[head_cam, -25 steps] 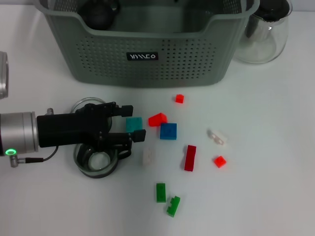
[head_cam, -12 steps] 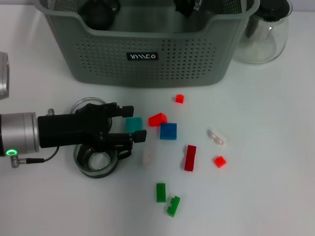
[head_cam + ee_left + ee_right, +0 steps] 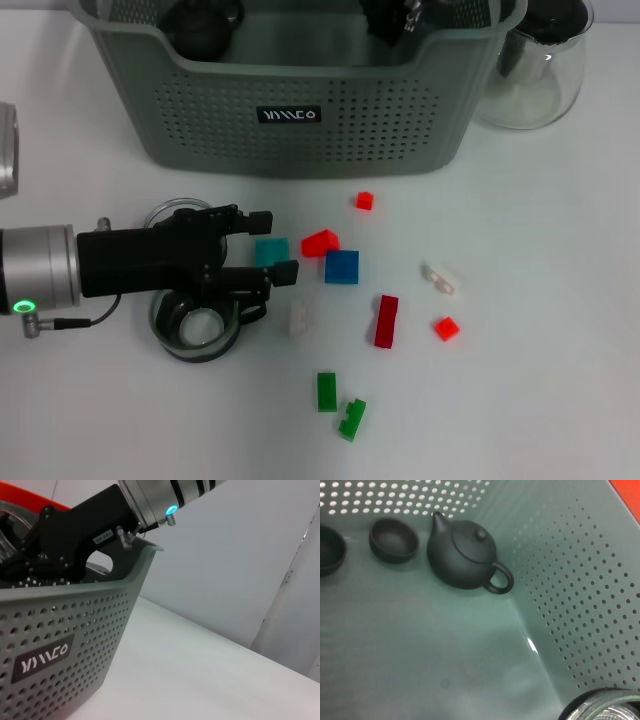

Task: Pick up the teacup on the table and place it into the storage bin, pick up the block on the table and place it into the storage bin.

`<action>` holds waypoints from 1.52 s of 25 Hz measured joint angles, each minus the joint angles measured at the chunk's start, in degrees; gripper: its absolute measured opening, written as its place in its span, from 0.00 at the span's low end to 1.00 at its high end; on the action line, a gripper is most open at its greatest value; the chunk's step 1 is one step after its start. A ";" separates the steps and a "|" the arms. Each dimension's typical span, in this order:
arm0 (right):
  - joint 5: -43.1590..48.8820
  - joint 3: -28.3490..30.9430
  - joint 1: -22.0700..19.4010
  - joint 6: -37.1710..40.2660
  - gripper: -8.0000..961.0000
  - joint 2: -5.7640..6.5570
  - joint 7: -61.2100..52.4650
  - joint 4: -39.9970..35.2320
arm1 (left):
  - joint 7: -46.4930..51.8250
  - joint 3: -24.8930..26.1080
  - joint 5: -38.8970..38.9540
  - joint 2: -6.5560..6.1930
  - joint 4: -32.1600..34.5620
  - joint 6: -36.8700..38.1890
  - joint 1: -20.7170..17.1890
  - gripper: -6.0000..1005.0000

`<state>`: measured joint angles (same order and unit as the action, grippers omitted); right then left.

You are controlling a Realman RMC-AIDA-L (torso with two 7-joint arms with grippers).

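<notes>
Evidently your left gripper [image 3: 272, 246] hung above the worktop [image 3: 540, 330] with jaws parted over the teal block [image 3: 271, 251], before the storage bin [image 3: 300, 110], right gripper's jaws unreadable.

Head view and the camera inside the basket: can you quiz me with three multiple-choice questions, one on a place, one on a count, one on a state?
1. Where is the dark teapot?
A. In the storage bin
B. On the table among the blocks
C. In the left gripper

2. How many green blocks lie on the table?
A. One
B. Two
C. Four

3. How is the left gripper set?
A. Open, fingers above the teal block
B. Shut on a red block
C. Raised over the bin

Answers:
1. A: the right wrist view shows it on the bin's floor, where the right gripper also reaches.
2. B: two lie near the table's front edge.
3. A: one finger shows on each side of the block.
</notes>
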<state>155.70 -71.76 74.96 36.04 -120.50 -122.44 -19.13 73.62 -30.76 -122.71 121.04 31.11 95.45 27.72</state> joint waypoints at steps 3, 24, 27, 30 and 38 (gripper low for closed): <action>0.02 -0.06 -0.02 0.33 0.14 0.00 -0.16 -0.03 | 0.08 0.01 0.02 -0.01 0.13 0.00 0.04 0.82; -0.29 -1.63 -1.28 5.04 0.51 -0.09 -2.01 -8.76 | 0.21 0.18 -0.07 -0.02 0.21 0.29 -0.28 0.82; -1.03 -1.47 -3.26 8.63 0.57 -0.05 -3.42 -17.42 | 0.21 0.31 -0.17 -0.25 0.32 0.70 -0.29 0.82; -4.73 -1.20 -5.67 12.84 0.61 0.19 -3.90 -26.77 | 0.21 0.35 -0.01 -0.56 0.34 0.85 -0.46 0.82; -19.46 -1.01 -14.88 23.29 0.89 0.44 -2.78 -48.68 | 0.25 0.49 0.11 -1.36 1.77 2.14 -0.90 0.82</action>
<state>136.24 -72.77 60.08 59.34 -120.05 -125.23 -67.81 73.87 -30.27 -122.60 119.67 32.88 97.59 26.81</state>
